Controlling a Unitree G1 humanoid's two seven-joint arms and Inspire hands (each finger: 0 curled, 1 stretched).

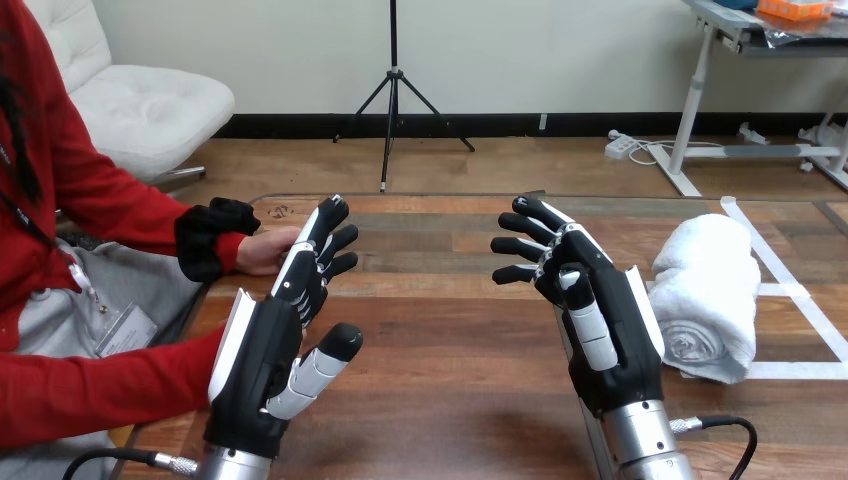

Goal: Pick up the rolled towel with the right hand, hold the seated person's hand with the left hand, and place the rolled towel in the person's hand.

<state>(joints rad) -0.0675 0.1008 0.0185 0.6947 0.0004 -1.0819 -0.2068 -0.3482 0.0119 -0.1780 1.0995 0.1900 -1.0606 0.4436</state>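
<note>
A white rolled towel (708,296) lies on the wooden table (450,350) at the right, partly over lines of white tape. My right hand (590,310) hovers just left of the towel, apart from it, fingers straight and spread, holding nothing. My left hand (275,345) is raised at the left with its fingers straight and pointing away from me. The person's hand (265,250) rests at the table's left edge, just behind my left fingers (325,240); whether the two touch I cannot tell.
White tape lines (790,290) run under and beside the towel near the table's right edge. The person's other arm in a red sleeve (100,385) lies along the table's left front edge, close to my left forearm.
</note>
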